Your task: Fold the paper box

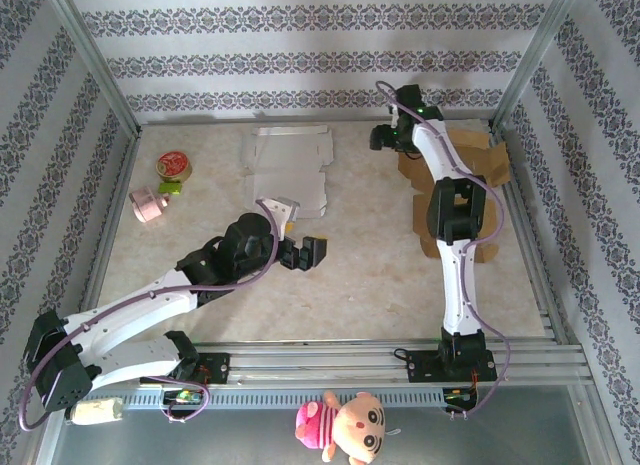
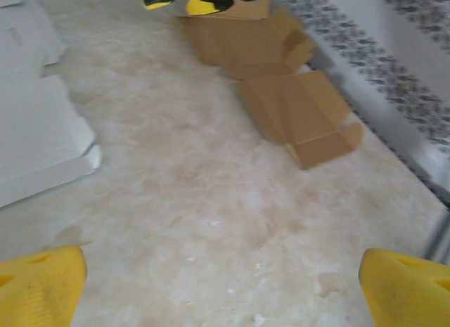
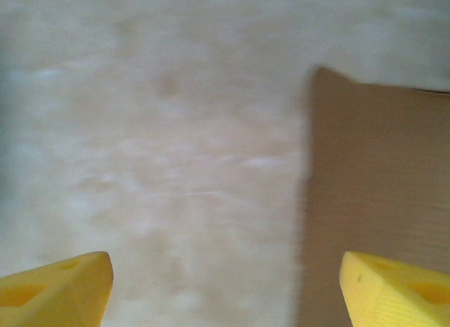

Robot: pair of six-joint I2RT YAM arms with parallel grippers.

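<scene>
The left claw (image 1: 305,253) stands wide open over the bare table (image 1: 370,285) and holds nothing. In its wrist view the yellow fingertips (image 2: 39,285) sit at the lower corners with tabletop between them. The right claw (image 1: 385,137) is at the far side, by the left edge of the brown box (image 1: 480,155). Its jaws are also spread wide and empty. Its wrist view, which is blurred, has the fingertips (image 3: 56,288) far apart above the table, with the brown box (image 3: 380,200) under the right-hand one.

From above, the brown box lies flat along the right rail, partly behind the right arm. The left wrist view brings out more: creased panels and a small upturned flap on the brown box (image 2: 281,95), and the right claw's yellow tips (image 2: 200,0) just past its far end. The white box (image 1: 290,170) lies unfolded at the far middle, and the left wrist view catches its near corner (image 2: 35,130). The top view adds a tape roll (image 1: 174,166) at the far left and a doll (image 1: 340,425) in front of the bases.
</scene>
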